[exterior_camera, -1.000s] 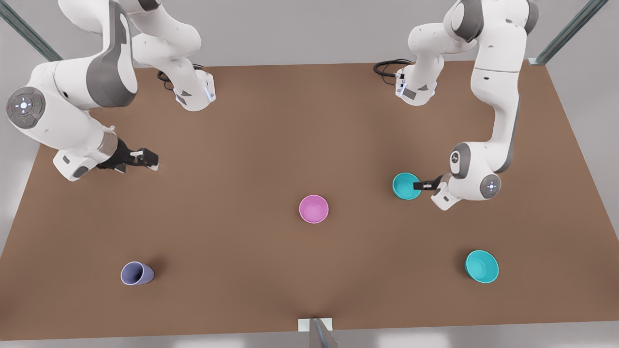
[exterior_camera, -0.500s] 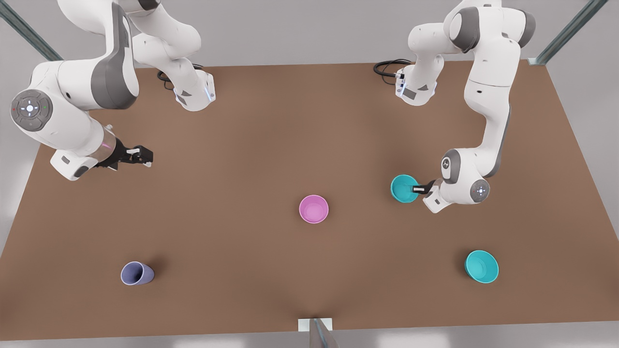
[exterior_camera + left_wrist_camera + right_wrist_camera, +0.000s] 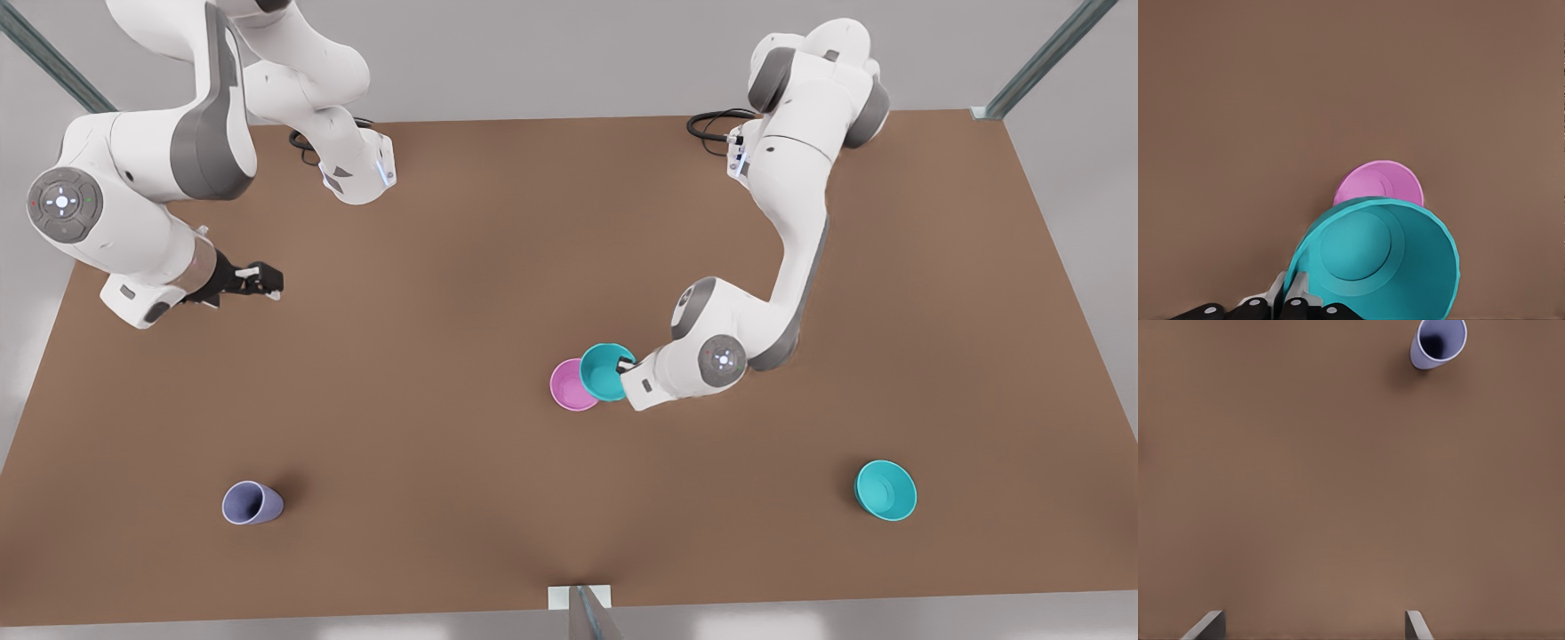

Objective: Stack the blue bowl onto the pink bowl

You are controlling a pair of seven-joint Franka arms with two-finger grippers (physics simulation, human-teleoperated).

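Broadly, the brown surface carries everything, and the two arms reach in from its far edge. On the front view's right, the left hand is clenched on the rim of the blue bowl, gripping it at the side nearest the wrist; the left wrist view shows its fingers pinching the bowl's wall. That bowl hangs tilted, partly over the pink bowl and overlapping its rim on the front view's right side; whether the two touch I cannot tell for sure. From the left wrist view the pink bowl peeks out past the far edge of the blue bowl. On the front view's left, the right hand waits well apart from both bowls, its fingers spread and grasping nothing. A second turquoise bowl sits alone near the front view's lower right. Smallest, the lavender cup stands upright at the lower left
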